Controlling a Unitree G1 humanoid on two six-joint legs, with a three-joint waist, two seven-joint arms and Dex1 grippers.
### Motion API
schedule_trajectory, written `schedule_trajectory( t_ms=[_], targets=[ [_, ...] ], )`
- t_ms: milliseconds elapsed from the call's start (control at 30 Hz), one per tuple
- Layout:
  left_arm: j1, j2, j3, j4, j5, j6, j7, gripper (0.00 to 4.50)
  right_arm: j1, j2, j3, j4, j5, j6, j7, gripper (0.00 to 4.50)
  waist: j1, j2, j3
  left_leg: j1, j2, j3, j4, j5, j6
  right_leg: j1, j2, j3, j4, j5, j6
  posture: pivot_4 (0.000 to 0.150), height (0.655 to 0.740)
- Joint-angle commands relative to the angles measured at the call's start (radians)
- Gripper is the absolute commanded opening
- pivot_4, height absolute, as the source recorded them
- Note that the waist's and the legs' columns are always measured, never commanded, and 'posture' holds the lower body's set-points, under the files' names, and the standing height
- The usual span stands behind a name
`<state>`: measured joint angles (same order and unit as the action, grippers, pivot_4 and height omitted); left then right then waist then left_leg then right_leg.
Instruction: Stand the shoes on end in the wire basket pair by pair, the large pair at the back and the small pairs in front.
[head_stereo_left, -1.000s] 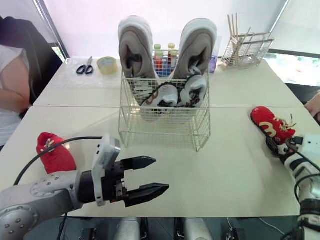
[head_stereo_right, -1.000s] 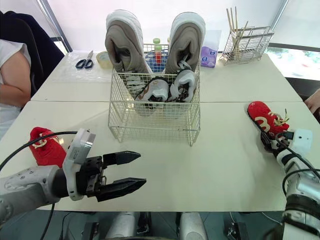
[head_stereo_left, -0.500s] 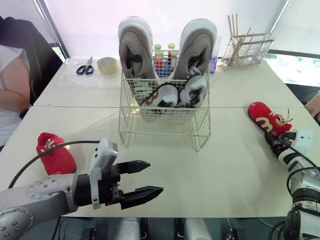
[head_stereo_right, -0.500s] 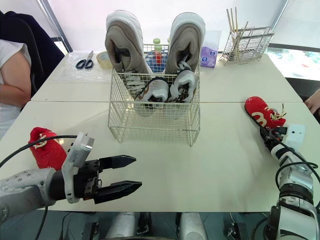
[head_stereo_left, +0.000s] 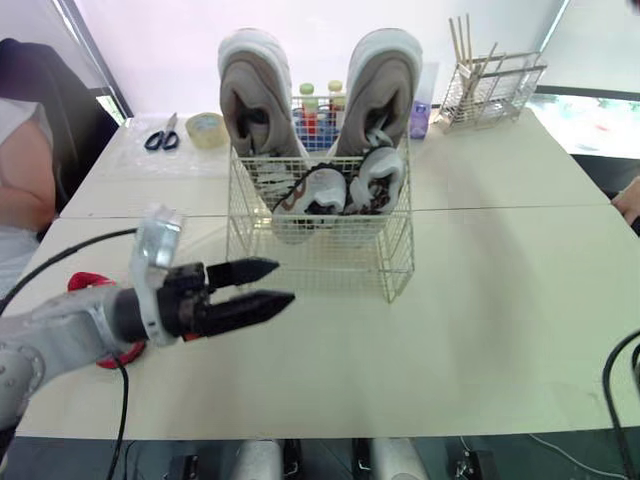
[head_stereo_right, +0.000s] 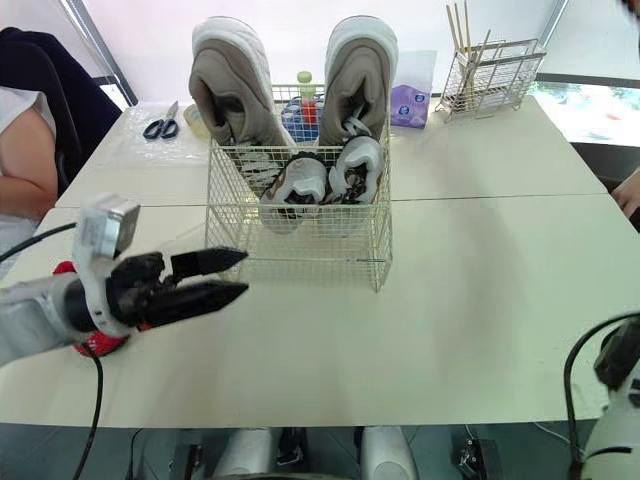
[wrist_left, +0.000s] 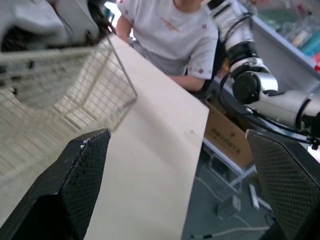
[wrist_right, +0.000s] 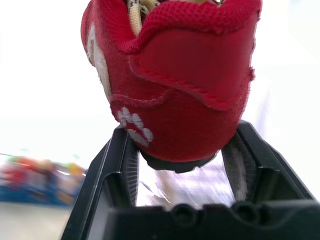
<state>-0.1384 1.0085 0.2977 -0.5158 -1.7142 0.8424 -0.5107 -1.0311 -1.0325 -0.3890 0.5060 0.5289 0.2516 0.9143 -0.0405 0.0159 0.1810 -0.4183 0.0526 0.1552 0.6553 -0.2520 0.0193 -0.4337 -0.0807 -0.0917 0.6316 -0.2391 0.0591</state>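
Note:
The wire basket (head_stereo_left: 322, 252) stands mid-table with the large grey pair (head_stereo_left: 252, 92) on end at its back and a small grey-white pair (head_stereo_left: 312, 190) in front of them. My left gripper (head_stereo_left: 285, 281) hovers open just left of the basket's front corner, nothing between its fingers. A red shoe (head_stereo_right: 97, 343) lies on the table at the left, mostly hidden behind my left arm. In the right wrist view my right gripper (wrist_right: 180, 150) is shut on the heel of another red shoe (wrist_right: 170, 75), held up in the air.
Scissors (head_stereo_left: 160, 133) and a tape roll (head_stereo_left: 207, 128) lie at the back left. A wire rack with sticks (head_stereo_left: 492, 85) stands at the back right, bottles (head_stereo_left: 320, 105) behind the basket. A person (head_stereo_right: 25, 150) sits at the table's left edge.
The right-hand red shoe has left the table, now lifted in my right gripper out of the head views. My left gripper rose and moved toward the basket. The camera also shifted.

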Motion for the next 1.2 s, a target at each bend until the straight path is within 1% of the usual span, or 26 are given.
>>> schedule_trajectory(
  t_ms=[33,133,200,267,333,467,600,667,733,833,1033,1133,1200],
  targets=[
    [-0.017,0.025,0.097,0.094,-0.073,0.028,-0.023,4.5,-0.1,-0.002,0.117,-0.182,0.128,0.216,0.211,1.94,-0.003,-0.002,0.001,0.0,0.0,0.0,-0.001,0.0,0.0,-0.001,0.0,0.0,0.0,0.0,0.0,0.15,0.7352],
    [-0.003,0.044,0.185,0.19,-0.105,0.062,-0.028,4.5,-0.171,0.027,0.218,-0.304,0.201,0.333,0.368,1.94,-0.002,-0.003,0.002,-0.001,-0.001,0.001,-0.002,0.0,0.0,-0.002,-0.002,0.0,0.0,0.0,0.0,0.15,0.7352],
    [0.005,0.053,0.252,0.239,-0.129,0.076,-0.019,4.5,-0.183,0.042,0.279,-0.377,0.229,0.372,0.48,1.94,-0.001,-0.003,0.002,-0.002,-0.001,0.002,-0.002,0.0,0.0,-0.004,-0.003,0.0,0.0,0.0,0.0,0.15,0.7352],
    [0.01,0.066,0.313,0.266,-0.165,0.091,0.0,4.5,-0.184,0.068,0.346,-0.428,0.217,0.353,0.588,1.94,0.003,-0.007,0.002,-0.004,-0.001,0.002,-0.001,0.0,0.0,-0.005,-0.003,-0.001,0.0,0.0,0.0,0.15,0.7352],
    [0.02,0.077,0.355,0.276,-0.207,0.118,0.002,4.5,-0.189,0.096,0.394,-0.448,0.194,0.325,0.657,1.94,0.006,-0.01,0.002,-0.007,-0.001,0.001,0.0,0.0,0.0,-0.006,-0.005,-0.002,0.0,0.0,0.0,0.15,0.7352],
    [0.056,0.096,0.382,0.2,-0.251,0.18,-0.028,4.5,-0.2,0.125,0.54,-0.461,0.206,0.2,0.7,1.94,0.008,-0.01,0.002,-0.009,-0.003,0.003,0.006,-0.002,0.004,-0.006,-0.009,-0.004,0.0,0.001,0.001,0.15,0.7352],
    [0.003,0.082,0.322,0.142,-0.258,0.189,-0.068,4.5,-0.238,0.143,0.676,-0.403,0.187,0.049,0.7,1.94,0.008,-0.012,0.002,-0.009,-0.004,0.003,0.008,-0.003,0.004,-0.005,-0.01,-0.004,0.0,0.001,0.0,0.15,0.7352],
    [-0.021,0.077,0.281,0.114,-0.258,0.19,-0.083,4.5,-0.254,0.165,0.713,-0.372,0.168,-0.01,0.7,1.94,0.007,-0.012,0.002,-0.009,-0.004,0.003,0.008,-0.003,0.004,-0.005,-0.01,-0.004,0.001,0.001,0.0,0.15,0.7352],
    [-0.036,0.067,0.252,0.101,-0.258,0.182,-0.081,4.5,-0.264,0.179,0.725,-0.361,0.182,-0.029,0.7,1.94,0.005,-0.012,0.002,-0.008,-0.004,0.003,0.008,-0.003,0.004,-0.005,-0.009,-0.004,0.001,0.001,0.0,0.15,0.7352],
    [-0.059,0.012,0.181,0.066,-0.258,0.155,-0.074,4.5,-0.26,0.187,0.739,-0.375,0.153,-0.084,0.7,1.94,0.004,-0.012,0.002,-0.008,-0.003,0.003,0.008,-0.003,0.004,-0.006,-0.009,-0.004,0.002,0.002,0.001,0.15,0.7352],
    [-0.058,-0.045,0.076,0.015,-0.258,0.14,-0.086,4.5,-0.247,0.191,0.743,-0.394,0.114,-0.127,0.7,1.94,0.004,-0.012,0.002,-0.008,-0.003,0.003,0.009,-0.002,0.004,-0.005,-0.008,-0.004,0.003,0.002,0.001,0.15,0.7352],
    [-0.057,-0.038,0.012,-0.008,-0.258,0.144,-0.052,4.5,-0.244,0.206,0.728,-0.398,0.103,-0.121,0.7,1.94,0.004,-0.012,0.002,-0.008,-0.003,0.002,0.01,-0.002,0.004,-0.005,-0.008,-0.004,0.003,0.002,0.001,0.15,0.7352],
    [-0.068,-0.054,-0.03,0.019,-0.258,0.129,-0.005,4.5,-0.239,0.204,0.723,-0.409,0.104,-0.11,0.7,1.94,0.005,-0.012,0.002,-0.008,-0.003,0.002,0.01,-0.002,0.004,-0.005,-0.008,-0.004,0.003,0.002,0.001,0.15,0.7352]
  ],
)
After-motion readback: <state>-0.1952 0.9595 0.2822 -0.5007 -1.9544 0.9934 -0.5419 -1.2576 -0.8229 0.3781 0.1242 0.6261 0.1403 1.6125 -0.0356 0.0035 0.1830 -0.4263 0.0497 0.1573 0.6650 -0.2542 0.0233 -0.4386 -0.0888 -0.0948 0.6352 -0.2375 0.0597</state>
